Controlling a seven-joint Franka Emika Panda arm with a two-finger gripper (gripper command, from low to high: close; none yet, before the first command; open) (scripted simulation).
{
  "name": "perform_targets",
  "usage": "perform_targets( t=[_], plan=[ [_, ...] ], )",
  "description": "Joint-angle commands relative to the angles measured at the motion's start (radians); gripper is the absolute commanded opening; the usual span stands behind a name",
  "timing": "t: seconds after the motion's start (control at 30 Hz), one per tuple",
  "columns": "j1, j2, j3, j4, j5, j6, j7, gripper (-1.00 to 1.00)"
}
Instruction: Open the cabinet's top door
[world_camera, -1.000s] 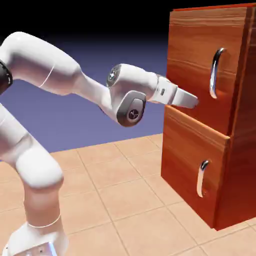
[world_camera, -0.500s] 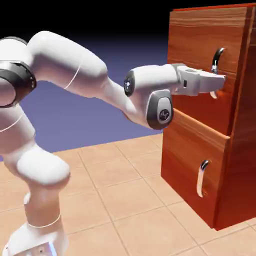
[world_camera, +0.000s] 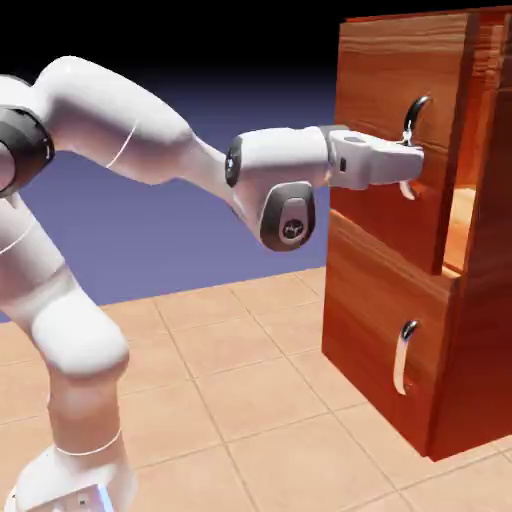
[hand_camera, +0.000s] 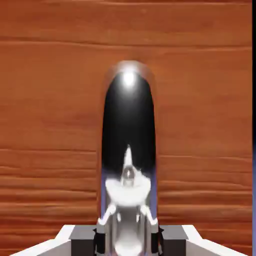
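Pale peach-beige square floor tiles (world_camera: 250, 385) spread across the bottom of the exterior view, divided by thin, slightly darker grout lines (world_camera: 205, 390). Behind them rises 1 plain blue-violet backdrop (world_camera: 215, 240), fading upward into solid black along the exterior view's top. In the hand view, 1 narrow strip, black above and blue-violet below, runs down the right edge.

Top door (world_camera: 375, 100): glossy reddish wood grain; handle (hand_camera: 128, 120): polished metal.
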Motion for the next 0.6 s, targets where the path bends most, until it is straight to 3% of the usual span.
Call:
perform_targets(
  t=[0.0, 0.3, 0.57],
  plan=[
    [-0.036, 0.001, 0.03, -0.002, -0.008, 0.003, 0.016, -1.0],
    [-0.363, 0.034, 0.247, 0.012, -0.235, 0.023, 0.296, -1.0],
    [-0.605, -0.105, 0.523, -0.098, -0.053, -0.005, 0.277, -1.0]
  ],
)
